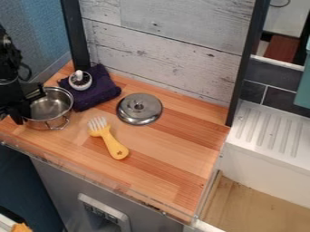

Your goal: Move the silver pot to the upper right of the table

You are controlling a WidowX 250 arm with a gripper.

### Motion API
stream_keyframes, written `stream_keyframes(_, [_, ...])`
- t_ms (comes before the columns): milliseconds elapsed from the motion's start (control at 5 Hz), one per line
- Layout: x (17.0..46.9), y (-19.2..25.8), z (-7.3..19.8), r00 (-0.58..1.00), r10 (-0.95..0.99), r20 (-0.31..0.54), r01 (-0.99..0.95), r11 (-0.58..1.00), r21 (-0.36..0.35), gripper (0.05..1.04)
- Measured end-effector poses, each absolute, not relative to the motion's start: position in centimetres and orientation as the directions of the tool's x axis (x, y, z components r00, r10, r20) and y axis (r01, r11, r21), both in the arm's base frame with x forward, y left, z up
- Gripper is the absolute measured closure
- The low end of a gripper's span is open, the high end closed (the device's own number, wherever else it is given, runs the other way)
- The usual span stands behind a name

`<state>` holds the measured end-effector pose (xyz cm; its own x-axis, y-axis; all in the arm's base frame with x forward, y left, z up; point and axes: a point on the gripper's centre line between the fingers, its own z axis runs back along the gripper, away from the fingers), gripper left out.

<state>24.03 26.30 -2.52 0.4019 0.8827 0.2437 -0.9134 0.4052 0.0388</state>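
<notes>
Pot (51,108) is sitting upright at the table's (169,156) left, beside the purple cloth (100,90), and my claw (30,106) is hanging at its left rim. Whether I am gripping that rim or not, I cannot tell. I am judging this as the pick-up step, with the carry lying ahead. Next I am needing a sure grip, then a level lift high enough to be clearing the lid (139,109) and yellow brush (109,139) on the way to the upper right
</notes>
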Motion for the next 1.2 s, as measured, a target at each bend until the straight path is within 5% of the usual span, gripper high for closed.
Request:
stream_keyframes(600, [24.0,24.7,2.8,0.341,0.893,0.294,-0.920,0.382,-0.090,1.012])
stream_keyframes(1200, [30.5,15.3,5.2,0.518,0.801,0.300,-0.783,0.585,-0.209,1.013])
